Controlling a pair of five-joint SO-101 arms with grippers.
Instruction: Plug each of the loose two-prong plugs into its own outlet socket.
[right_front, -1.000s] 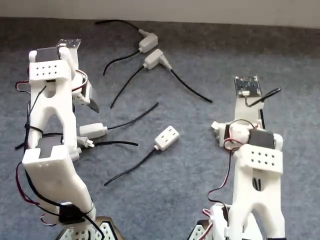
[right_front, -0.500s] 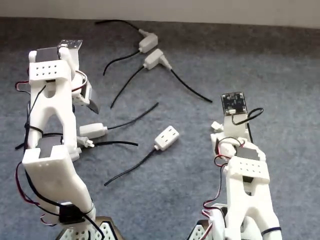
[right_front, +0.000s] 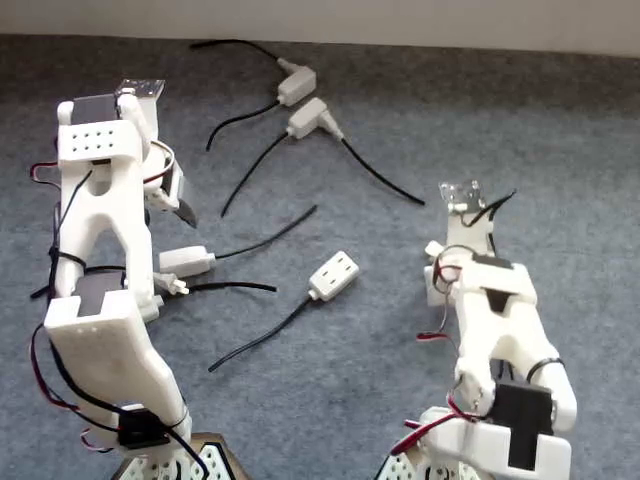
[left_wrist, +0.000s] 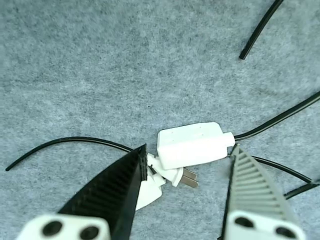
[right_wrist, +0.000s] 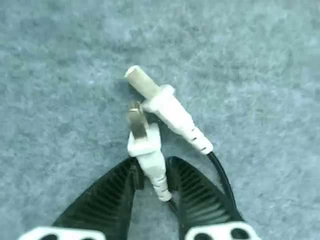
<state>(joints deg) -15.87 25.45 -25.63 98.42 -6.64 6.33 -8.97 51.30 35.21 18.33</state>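
Carpet (right_front: 560, 130), grey and short-piled, under outlet socket (right_front: 335, 274); pale wall (right_front: 400, 15) behind

Grey felt table (right_front: 560, 150) — white outlet sockets (right_front: 335, 275), plugs (left_wrist: 167, 176) and black cords (right_front: 260, 340) lie scattered.

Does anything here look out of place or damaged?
No damage shows. One loose plug lies askew against a socket block, prongs bare and not inserted. The right gripper is closing on a second plug.
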